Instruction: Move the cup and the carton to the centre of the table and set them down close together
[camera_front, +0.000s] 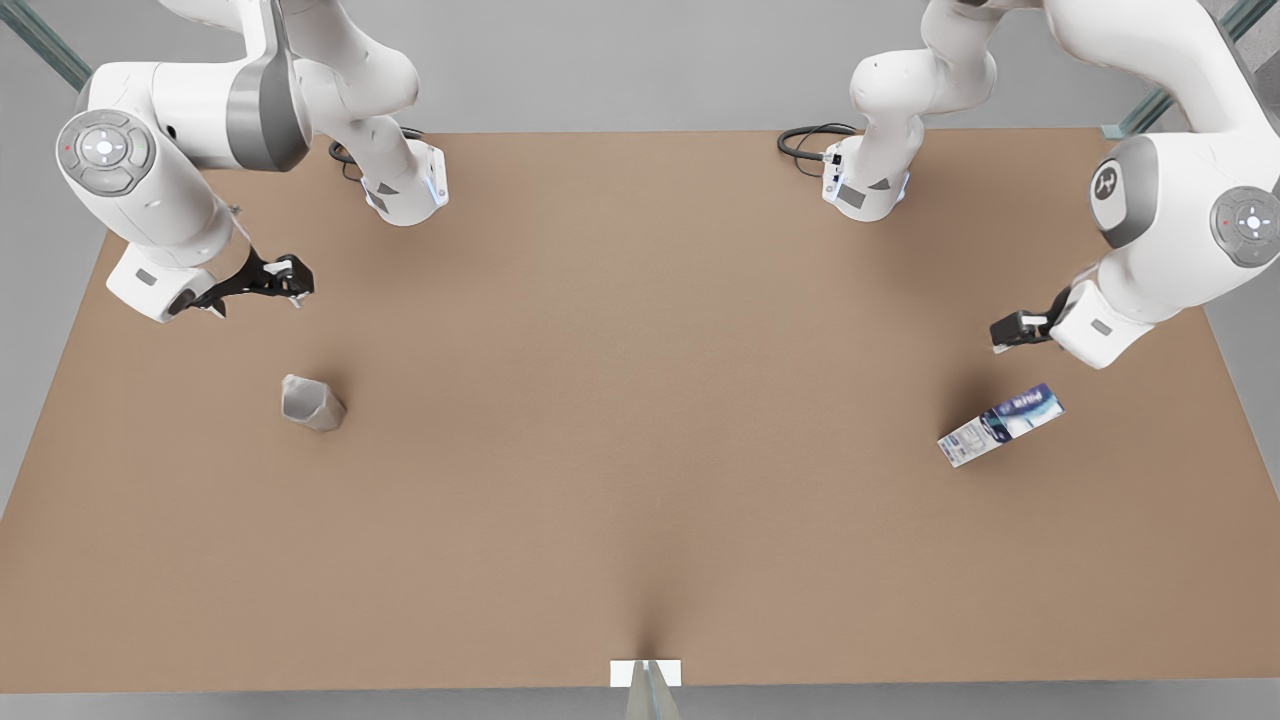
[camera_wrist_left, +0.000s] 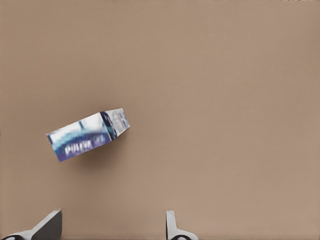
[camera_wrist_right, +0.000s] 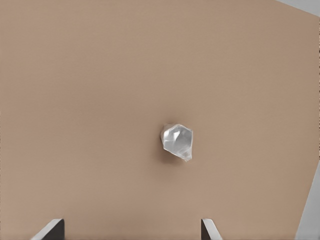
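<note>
Matte brown counter (camera_front: 640, 450) carries both things, each far out from the centre and well apart from the other — nothing of the task looks done yet. The cup (camera_front: 311, 403) stands near the front view's left, just below and beside the right gripper (camera_front: 290, 280), which hangs above it and touches nothing. The carton (camera_front: 1000, 425) lies on its side near the front view's right, just below the left gripper (camera_front: 1005, 335), also untouched. Left to do, as I judge it: two descents, two grasps, two carries to the middle, and a close set-down.

The right wrist view shows what the front view hides — its fingers (camera_wrist_right: 50, 230) spread wide, with the cup (camera_wrist_right: 176, 141) ahead of them and slightly toward one finger. The left wrist view shows its fingers (camera_wrist_left: 172, 227) likewise spread, with the carton (camera_wrist_left: 89, 134) ahead and lying skewed across the line between them, printed face up
</note>
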